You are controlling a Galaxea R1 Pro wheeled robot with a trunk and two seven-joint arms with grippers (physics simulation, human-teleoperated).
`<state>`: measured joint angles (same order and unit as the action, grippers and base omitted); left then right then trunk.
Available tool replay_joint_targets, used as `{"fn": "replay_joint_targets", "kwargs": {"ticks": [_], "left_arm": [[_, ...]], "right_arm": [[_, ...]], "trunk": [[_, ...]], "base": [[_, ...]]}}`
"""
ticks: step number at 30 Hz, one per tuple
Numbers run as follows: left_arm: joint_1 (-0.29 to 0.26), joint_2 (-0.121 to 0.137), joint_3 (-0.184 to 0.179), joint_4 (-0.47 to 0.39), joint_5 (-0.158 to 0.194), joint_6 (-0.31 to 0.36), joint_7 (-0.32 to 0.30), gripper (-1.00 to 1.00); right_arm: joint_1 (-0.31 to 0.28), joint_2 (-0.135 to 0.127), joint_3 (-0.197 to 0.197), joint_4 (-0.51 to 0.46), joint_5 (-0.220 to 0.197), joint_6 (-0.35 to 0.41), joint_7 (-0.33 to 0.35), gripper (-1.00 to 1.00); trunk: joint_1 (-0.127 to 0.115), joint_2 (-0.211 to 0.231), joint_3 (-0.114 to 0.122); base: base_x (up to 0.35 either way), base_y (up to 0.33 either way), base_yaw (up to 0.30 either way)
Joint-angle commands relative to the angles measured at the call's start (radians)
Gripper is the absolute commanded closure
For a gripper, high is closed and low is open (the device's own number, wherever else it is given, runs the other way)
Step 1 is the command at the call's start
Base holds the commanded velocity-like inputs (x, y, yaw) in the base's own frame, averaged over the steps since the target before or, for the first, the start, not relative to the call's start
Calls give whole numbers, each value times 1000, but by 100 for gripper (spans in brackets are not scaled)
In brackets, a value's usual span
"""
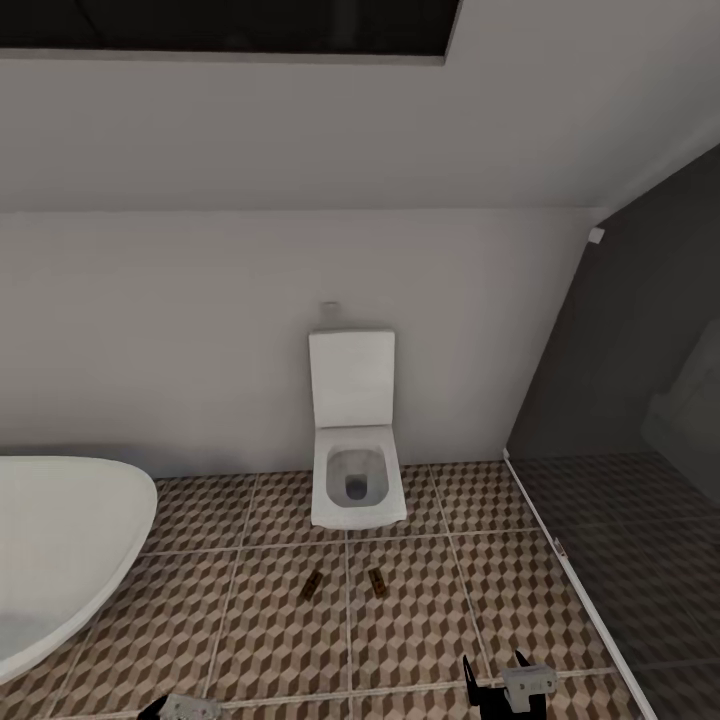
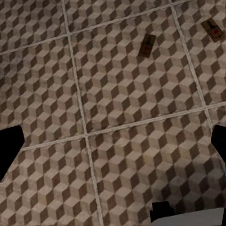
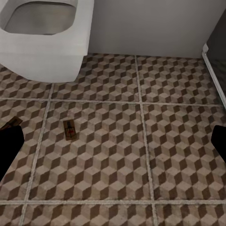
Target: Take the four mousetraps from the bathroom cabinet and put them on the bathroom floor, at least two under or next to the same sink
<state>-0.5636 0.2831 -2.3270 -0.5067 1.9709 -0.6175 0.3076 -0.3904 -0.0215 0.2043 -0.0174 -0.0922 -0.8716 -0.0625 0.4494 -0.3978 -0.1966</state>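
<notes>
Only two mousetraps (image 1: 311, 586) (image 1: 376, 581) lie on the bathroom floor (image 1: 260, 640); both grippers' fingers spread, empty, edge-cropped.

White toilet (image 1: 355, 440) against pale wall (image 1: 180, 330), white bathtub (image 1: 60, 540), dark glass shower partition (image 1: 640, 420)

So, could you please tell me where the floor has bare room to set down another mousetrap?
The tiles between the right mousetrap and the dark glass partition are bare, as are those between the left mousetrap and the white tub. Directly in front of the toilet it is crowded, with both traps close together.
</notes>
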Motion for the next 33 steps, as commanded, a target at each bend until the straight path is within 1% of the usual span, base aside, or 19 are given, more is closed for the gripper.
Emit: {"fn": "replay_joint_targets", "kwargs": {"ticks": [1,3,6,8,9,10,13,16,17,21,24,27,28,30,32,33], "left_arm": [[-2,0,-7,13,1,-5,10,-100],[-2,-1,-1,35,2,-4,12,-100],[-2,-3,29,90,3,18,20,-100],[-2,-4,58,126,4,50,22,-100],[-1,-5,77,147,4,71,23,-100],[-1,-9,120,193,4,124,23,-100],[-1,-28,194,278,5,215,21,-100],[-1,-58,257,384,5,304,18,-100],[-1,-81,284,455,5,353,16,-100],[-7,-119,317,541,6,427,14,-100],[-18,-126,324,561,7,449,16,-100],[-57,-117,329,574,8,474,14,-100],[-78,-101,331,578,9,485,8,-100],[-94,-76,331,579,11,494,-16,-100],[-104,-44,332,580,16,501,-70,-100],[-110,-10,333,581,24,505,-155,-100]], "right_arm": [[-1,0,9,1,-9,-3,-2,-100],[-1,1,10,1,-9,-3,-2,-100],[-1,1,10,1,-9,-3,-2,-100],[-1,2,10,1,-9,-3,-2,-100],[-1,2,10,1,-9,-3,-2,-100],[-1,2,10,1,-9,-3,-2,-100],[-1,3,10,1,-9,-3,-2,-100],[-1,3,10,1,-9,-3,-2,-100],[-1,3,10,1,-9,-2,-2,-100],[-1,3,10,1,-9,-2,-2,-100],[-1,3,10,1,-9,-1,-2,-100],[-1,3,10,1,-9,-1,-3,-100],[-1,3,10,1,-9,-1,-3,-100],[-1,3,10,1,-9,-1,-3,-100],[-1,3,10,1,-9,-1,-3,-100],[-1,3,10,1,-9,-1,-3,-100]], "trunk": [[1,-2,-2],[1,-2,-2],[1,-2,-2],[1,-2,-2],[1,-2,-2],[1,-2,-2],[1,-2,-2],[1,-2,-2],[1,-2,-2],[1,-2,-2],[1,-2,-2],[1,-2,-2],[1,-2,-2],[1,-2,-2],[1,-2,-2],[1,-2,-2]], "base": [[0,0,0],[0,0,0],[0,0,0],[0,0,0],[0,0,0],[0,0,0],[0,0,0],[0,0,0],[0,0,0],[0,0,0],[0,0,0],[0,0,0],[0,0,0],[0,0,0],[0,0,0],[0,0,0]]}}
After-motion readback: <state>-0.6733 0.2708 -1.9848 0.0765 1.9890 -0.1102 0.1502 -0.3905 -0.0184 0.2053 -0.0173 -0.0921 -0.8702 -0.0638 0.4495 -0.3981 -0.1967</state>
